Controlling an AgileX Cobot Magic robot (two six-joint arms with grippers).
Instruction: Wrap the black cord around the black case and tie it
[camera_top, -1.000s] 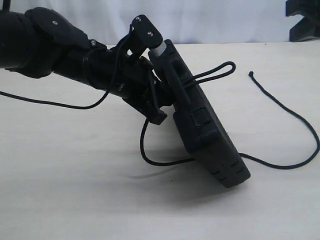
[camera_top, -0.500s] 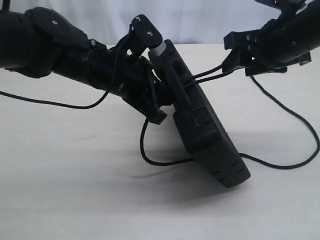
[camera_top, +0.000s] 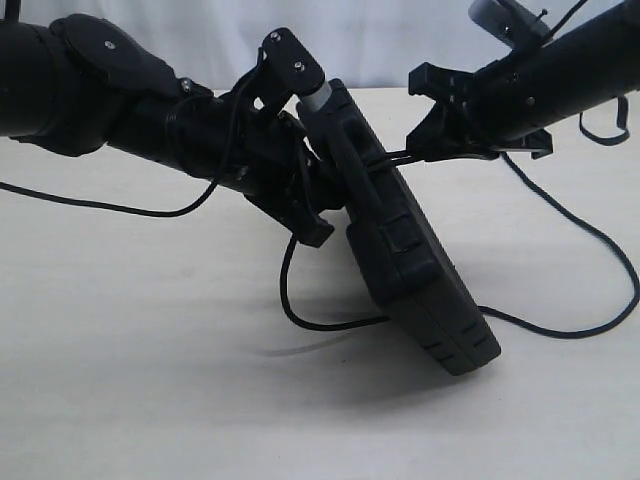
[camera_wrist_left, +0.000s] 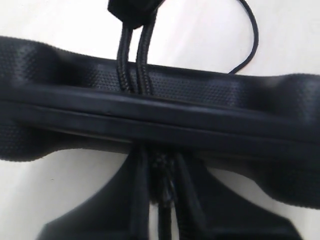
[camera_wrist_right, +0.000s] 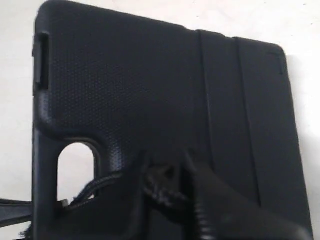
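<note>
The black case (camera_top: 420, 290) stands tilted on its lower edge, its top leaning against my left gripper (camera_top: 333, 187). The black cord (camera_top: 560, 333) crosses the case's upper edge as two strands (camera_wrist_left: 132, 70) and passes through the handle slot (camera_wrist_right: 75, 167). In the left wrist view my left gripper (camera_wrist_left: 162, 167) is shut on the cord right under the case's rim (camera_wrist_left: 200, 100). My right gripper (camera_top: 428, 142) is just right of the case. It is closing on the cord's loop (camera_wrist_right: 162, 186), close to the case's face (camera_wrist_right: 140, 85).
The cord's free length lies in a wide curve on the pale table (camera_top: 150, 400) to the right of the case. Another bend (camera_top: 285, 295) lies left of it. A thin robot cable (camera_top: 100, 207) hangs under the left arm.
The right arm came in from the upper right, closed around the cord's loop and moved left towards the case. The left arm and the case have stayed still.
</note>
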